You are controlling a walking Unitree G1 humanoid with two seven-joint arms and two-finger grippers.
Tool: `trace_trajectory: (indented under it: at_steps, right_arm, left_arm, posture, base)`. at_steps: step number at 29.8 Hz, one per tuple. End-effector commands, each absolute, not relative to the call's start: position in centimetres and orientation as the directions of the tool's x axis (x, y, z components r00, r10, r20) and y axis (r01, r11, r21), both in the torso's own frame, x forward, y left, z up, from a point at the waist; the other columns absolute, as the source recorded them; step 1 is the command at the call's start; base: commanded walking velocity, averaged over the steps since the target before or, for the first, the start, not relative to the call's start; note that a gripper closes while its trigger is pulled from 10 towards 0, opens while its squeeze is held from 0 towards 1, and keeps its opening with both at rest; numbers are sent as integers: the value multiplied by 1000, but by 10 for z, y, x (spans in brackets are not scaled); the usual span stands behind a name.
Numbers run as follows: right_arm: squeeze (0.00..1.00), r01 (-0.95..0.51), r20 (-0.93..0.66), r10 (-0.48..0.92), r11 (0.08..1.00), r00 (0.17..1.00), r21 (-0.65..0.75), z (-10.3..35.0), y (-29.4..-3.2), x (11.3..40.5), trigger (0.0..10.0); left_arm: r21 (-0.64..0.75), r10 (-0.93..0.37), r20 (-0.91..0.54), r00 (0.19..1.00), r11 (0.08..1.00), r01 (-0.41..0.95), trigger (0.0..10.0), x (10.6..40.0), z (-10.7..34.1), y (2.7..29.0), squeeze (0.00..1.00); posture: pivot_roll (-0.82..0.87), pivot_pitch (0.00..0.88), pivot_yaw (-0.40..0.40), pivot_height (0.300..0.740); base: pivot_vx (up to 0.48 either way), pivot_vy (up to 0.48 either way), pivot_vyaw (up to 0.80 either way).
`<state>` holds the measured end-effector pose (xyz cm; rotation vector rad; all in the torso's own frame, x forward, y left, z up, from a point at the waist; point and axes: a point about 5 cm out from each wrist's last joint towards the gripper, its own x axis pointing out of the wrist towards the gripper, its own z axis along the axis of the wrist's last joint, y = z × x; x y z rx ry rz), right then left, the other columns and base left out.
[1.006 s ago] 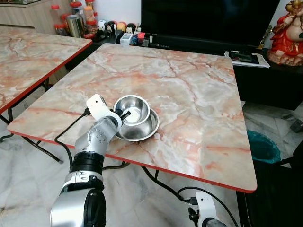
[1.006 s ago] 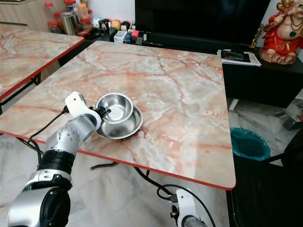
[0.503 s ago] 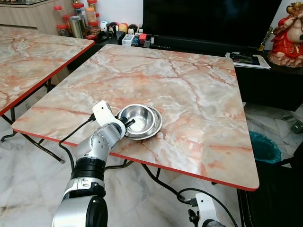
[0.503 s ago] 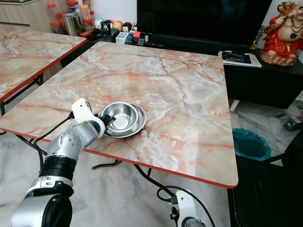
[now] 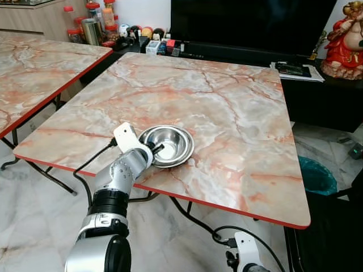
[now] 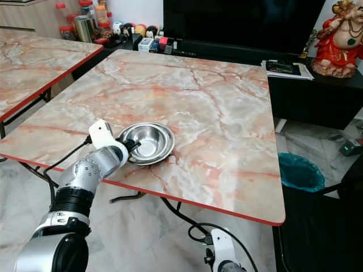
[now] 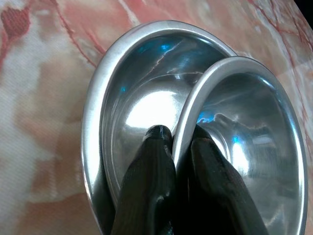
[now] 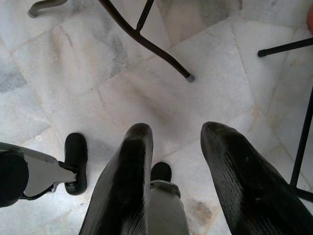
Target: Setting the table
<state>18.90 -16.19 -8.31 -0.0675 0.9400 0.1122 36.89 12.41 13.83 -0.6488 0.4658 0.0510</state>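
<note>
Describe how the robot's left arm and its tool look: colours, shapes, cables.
The left arm is made of silver, rounded segments joined by black rings, with a white block at the wrist. A black cable loops from that block. The left tool has two long, black, ridged fingers.

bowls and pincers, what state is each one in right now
upper steel bowl: nested in the lower one, rim pinched by the left pincer
lower steel bowl: upright on the marble table
left pincer: shut on the upper bowl's rim
right pincer: open, hanging idle above the floor
</note>
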Motion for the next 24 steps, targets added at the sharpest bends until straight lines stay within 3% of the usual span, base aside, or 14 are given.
trace_trajectory:
  at_steps: [1, 3, 4, 22, 23, 24]
  right_arm:
    - [0, -120, -807, 64, 993, 587, -9, -83, -163, 189, 10000]
    - [0, -120, -807, 64, 993, 587, -9, -83, -163, 190, 10000]
    - [0, -120, -807, 64, 993, 587, -9, -83, -163, 190, 10000]
    - [0, -119, -808, 65, 993, 586, -7, -83, -162, 190, 10000]
    - [0, -119, -808, 65, 993, 586, -7, -83, -162, 190, 10000]
    - [0, -119, -807, 65, 993, 586, -6, -83, -162, 190, 10000]
  left_arm:
    - [-566, -92, -426, 900, 803, -186, 10000, 372, 145, 123, 1000]
    - [-565, -91, -426, 900, 804, -187, 10000, 372, 145, 123, 1000]
    - [-566, -92, -423, 901, 804, -183, 10000, 372, 146, 123, 0]
    - [-548, -96, -403, 910, 822, -156, 10000, 374, 155, 124, 0]
    - [-546, -97, -404, 910, 823, -155, 10000, 374, 155, 124, 741]
    - [-545, -97, -405, 909, 824, -155, 10000, 374, 154, 123, 1000]
  posture:
    - [-6, 0, -13, 719]
    - [-6, 0, -12, 719]
    - [-6, 0, -12, 719]
    - [-1, 0, -10, 719]
    - [-1, 0, -10, 719]
    - [-1, 0, -10, 719]
  base:
    - [0, 0, 0]
    - [0, 0, 0]
    - [0, 0, 0]
    - [0, 0, 0]
    - [0, 0, 0]
    - [0, 0, 0]
